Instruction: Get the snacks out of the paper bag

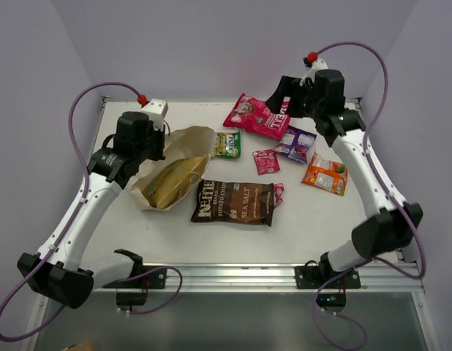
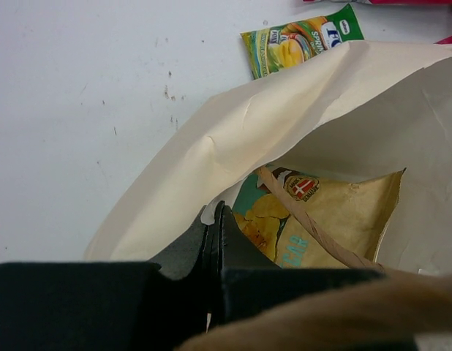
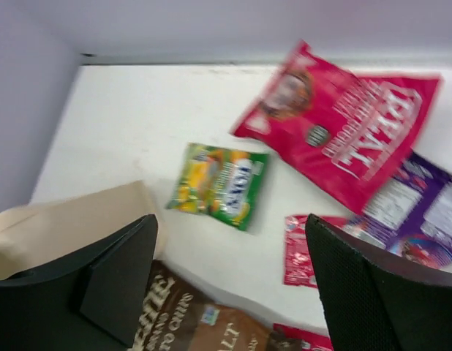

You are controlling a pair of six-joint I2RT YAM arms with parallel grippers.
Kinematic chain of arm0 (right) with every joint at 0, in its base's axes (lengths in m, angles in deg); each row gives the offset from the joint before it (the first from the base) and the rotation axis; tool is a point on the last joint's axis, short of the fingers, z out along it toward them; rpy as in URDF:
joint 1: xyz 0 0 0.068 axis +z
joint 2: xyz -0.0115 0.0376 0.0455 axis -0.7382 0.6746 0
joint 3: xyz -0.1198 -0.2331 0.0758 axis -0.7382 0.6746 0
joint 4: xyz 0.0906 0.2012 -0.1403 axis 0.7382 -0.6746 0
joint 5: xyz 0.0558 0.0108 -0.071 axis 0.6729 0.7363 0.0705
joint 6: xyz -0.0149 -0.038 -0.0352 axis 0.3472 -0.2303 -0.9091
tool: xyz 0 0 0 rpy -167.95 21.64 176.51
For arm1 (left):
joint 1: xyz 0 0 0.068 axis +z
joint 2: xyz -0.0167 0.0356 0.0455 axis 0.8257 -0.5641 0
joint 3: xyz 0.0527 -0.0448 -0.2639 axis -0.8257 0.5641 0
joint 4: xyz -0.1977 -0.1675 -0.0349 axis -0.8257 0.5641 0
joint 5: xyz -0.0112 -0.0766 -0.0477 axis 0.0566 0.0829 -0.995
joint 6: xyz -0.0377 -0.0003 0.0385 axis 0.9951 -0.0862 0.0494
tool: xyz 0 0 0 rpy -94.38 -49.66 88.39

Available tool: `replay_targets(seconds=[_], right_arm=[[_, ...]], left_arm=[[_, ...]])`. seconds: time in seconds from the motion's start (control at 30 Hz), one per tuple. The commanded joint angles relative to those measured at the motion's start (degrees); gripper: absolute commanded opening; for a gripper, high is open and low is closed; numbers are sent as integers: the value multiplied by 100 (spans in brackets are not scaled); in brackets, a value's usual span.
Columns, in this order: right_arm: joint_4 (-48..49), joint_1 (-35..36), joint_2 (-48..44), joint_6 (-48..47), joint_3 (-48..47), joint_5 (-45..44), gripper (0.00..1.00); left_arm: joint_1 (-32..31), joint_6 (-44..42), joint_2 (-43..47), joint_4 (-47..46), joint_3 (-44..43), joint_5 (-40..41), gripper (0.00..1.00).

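Observation:
The cream paper bag [image 1: 183, 142] stands upright at the left, mouth open. A tan-yellow snack bag [image 1: 170, 183] lies inside it. My left gripper [image 1: 159, 153] is shut on the paper bag's upper edge [image 2: 248, 139], with its fingertips [image 2: 216, 219] pinching the paper. The tan-yellow bag [image 2: 343, 212] and a brown string handle [image 2: 306, 223] show inside. My right gripper [image 1: 283, 106] is open and empty, raised over the red-pink bag [image 1: 255, 115]. In the right wrist view my right gripper [image 3: 233, 270] hangs above the table, with the green packet [image 3: 220, 183] and the dark brown chip bag [image 3: 189, 322] in sight.
On the table lie the dark brown chip bag [image 1: 233, 202], green packet [image 1: 227, 144], small pink packet [image 1: 266, 161], purple packet [image 1: 295, 144] and orange packet [image 1: 325, 174]. White walls close in the back and both sides.

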Motion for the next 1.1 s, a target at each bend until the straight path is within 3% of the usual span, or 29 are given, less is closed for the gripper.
replay_targets(seconds=[0.0, 0.2, 0.33, 0.37, 0.43, 0.77, 1.07], right_arm=[[-340, 895, -940, -674, -114, -60, 85], [-348, 3116, -1206, -1307, -227, 433, 85], [-542, 4059, -688, -2334, -377, 258, 85], [-542, 4183, -487, -2545, -351, 214, 91], [-411, 4534, -318, -3126, -211, -32, 91], [143, 4976, 227, -5384, 475, -507, 93], [969, 5028, 490, -5790, 915, -867, 93]], left_arm=[[46, -257, 150, 270, -244, -38, 0], [28, -283, 264, 358, -384, -222, 0], [-42, -354, 308, 384, -341, -371, 0], [-51, -362, 326, 393, -323, -415, 0], [-86, -424, 361, 384, -262, -416, 0], [-139, -538, 361, 349, -165, -451, 0], [-139, -591, 291, 279, -138, -714, 0]])
